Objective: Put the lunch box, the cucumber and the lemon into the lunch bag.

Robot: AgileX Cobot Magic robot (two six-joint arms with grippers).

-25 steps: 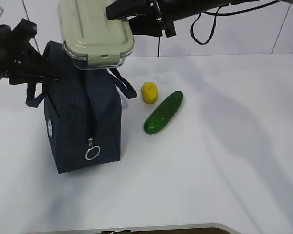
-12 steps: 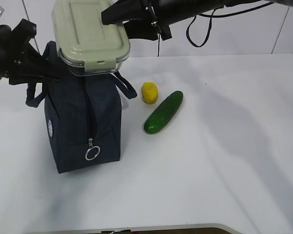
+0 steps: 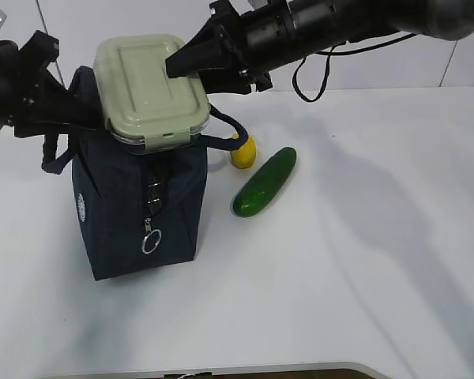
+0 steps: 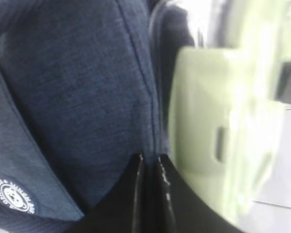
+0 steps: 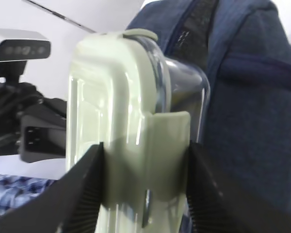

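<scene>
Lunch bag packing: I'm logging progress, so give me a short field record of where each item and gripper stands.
lunch box: held tilted at the bag's open top, not yet inside
lunch bag: upright on the table, top open
right gripper: clamped on the lunch box's lid tab
left gripper: shut, pinching the bag's fabric edge
lemon: on the table beside the bag
cucumber: on the table, right of the lemon

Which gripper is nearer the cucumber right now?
Right. The right gripper holds the lunch box above the bag, up-left of the cucumber; the left gripper is beyond the bag.
</scene>
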